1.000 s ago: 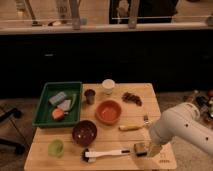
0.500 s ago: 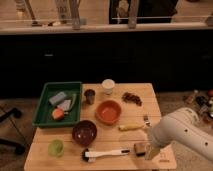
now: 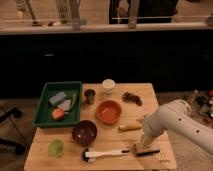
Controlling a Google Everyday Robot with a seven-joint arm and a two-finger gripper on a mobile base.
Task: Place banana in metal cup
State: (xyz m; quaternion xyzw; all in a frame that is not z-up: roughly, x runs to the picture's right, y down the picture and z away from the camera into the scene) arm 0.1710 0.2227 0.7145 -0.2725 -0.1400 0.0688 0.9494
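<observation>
The banana (image 3: pixel 129 128) lies flat on the wooden table (image 3: pixel 75 160), just right of the orange bowl (image 3: pixel 109 111). The metal cup (image 3: pixel 90 96) stands upright at the back of the table, between the green tray (image 3: pixel 44 102) and the white paper cup (image 3: pixel 108 86). My gripper (image 3: pixel 144 148) hangs at the end of the white arm (image 3: pixel 172 122), low over the table's front right. It is just in front of and to the right of the banana, near the end of the brush handle. It is far from the metal cup.
A white-handled black brush (image 3: pixel 106 153) lies along the front edge. A dark brown bowl (image 3: pixel 84 132) and a translucent green cup (image 3: pixel 56 147) stand front left. The tray holds several small items. A dark brown object (image 3: pixel 132 98) lies back right.
The arm and gripper have shifted slightly left, toward the banana. The banana, cup and other objects have not moved.
</observation>
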